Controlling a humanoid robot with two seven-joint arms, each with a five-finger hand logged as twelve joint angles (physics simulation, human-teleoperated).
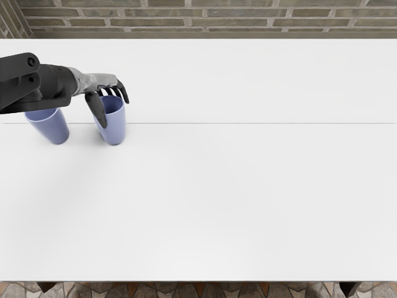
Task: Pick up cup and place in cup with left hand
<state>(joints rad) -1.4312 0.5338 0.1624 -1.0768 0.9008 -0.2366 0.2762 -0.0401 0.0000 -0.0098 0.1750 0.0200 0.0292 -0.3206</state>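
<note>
Two blue-violet tumblers stand on one white table (248,192), both toward its left side. The left tumbler (54,130) is nearer the left edge of the view; the right tumbler (114,131) stands a little way to its right, with a strip of tabletop between their bases. Each rests on the table, so the two are apart, neither inside the other.

One hand shows, the left hand (98,82), reaching in from the left over the right tumbler. It is spread wide: the dark thumb (95,109) slants down over the left part of the tumbler's near side, while the other fingers arch over the far part of its mouth, one reaching past the right of the rim. Whether any of them touch it, I cannot tell.

In the right tumbler, a patch of blue inner wall shows between thumb and fingers; its bottom is out of sight. The dark forearm (53,87) covers the far part of the left tumbler's mouth, leaving only a sliver of the inside, so its contents cannot be made out. The forearm itself is cut off at the left edge. Beyond the table's far edge runs a brick wall (217,18), and patterned floor tiles (186,290) show at the near edge.
</note>
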